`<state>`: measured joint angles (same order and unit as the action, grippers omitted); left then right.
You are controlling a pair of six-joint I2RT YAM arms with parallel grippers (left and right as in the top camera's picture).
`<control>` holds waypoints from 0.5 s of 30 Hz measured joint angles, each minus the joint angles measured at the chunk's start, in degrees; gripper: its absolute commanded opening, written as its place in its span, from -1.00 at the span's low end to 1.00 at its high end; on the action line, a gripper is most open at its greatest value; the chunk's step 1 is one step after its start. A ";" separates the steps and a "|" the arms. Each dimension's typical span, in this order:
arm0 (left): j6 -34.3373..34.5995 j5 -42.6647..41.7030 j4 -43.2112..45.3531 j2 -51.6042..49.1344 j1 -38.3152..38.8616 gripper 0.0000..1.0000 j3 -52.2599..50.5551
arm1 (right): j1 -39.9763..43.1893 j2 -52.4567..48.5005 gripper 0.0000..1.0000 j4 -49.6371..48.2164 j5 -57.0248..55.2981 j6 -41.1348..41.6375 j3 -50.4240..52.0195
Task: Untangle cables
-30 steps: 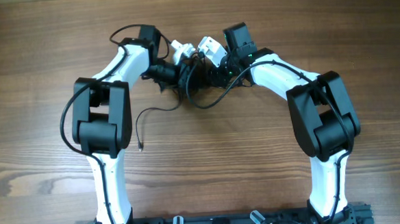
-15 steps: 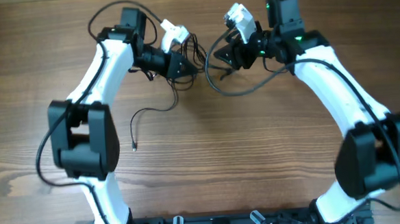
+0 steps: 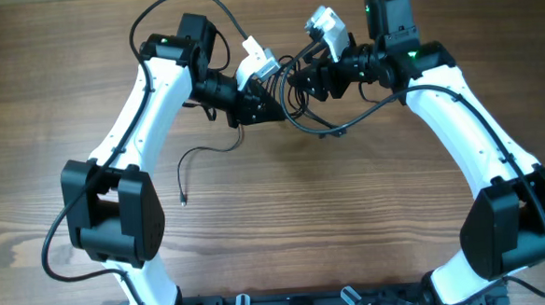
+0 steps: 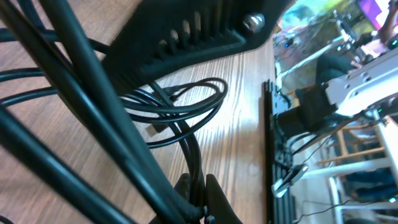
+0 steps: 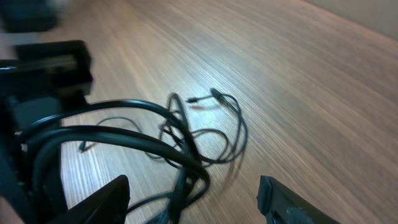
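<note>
The left gripper (image 4: pixel 198 196) pinches the black cables (image 3: pixel 310 122), jaws pressed tight. The right gripper (image 5: pixel 194 200) has its jaws spread wide. The cables sit tangled between the 2 grippers, over the table (image 3: pixel 351 223)

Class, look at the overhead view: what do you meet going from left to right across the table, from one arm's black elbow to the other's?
Left arm's black elbow → loose cable end → left claw → right claw → right arm's black elbow. The cable tangle overlaps both claws, so it is left out.
</note>
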<state>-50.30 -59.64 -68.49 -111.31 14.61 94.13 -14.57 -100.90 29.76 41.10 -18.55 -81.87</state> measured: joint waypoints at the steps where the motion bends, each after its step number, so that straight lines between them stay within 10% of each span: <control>1: -0.52 0.59 0.26 0.00 0.00 -0.92 0.00 | 0.00 0.02 0.28 0.37 -0.52 0.79 0.00; 15: -1.97 3.02 3.15 0.00 0.00 -0.92 0.00 | -0.07 0.02 -0.16 6.01 4.42 4.72 0.00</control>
<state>-52.27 -56.62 -65.34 -111.31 14.61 94.13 -14.63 -100.88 35.77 45.52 -13.82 -81.87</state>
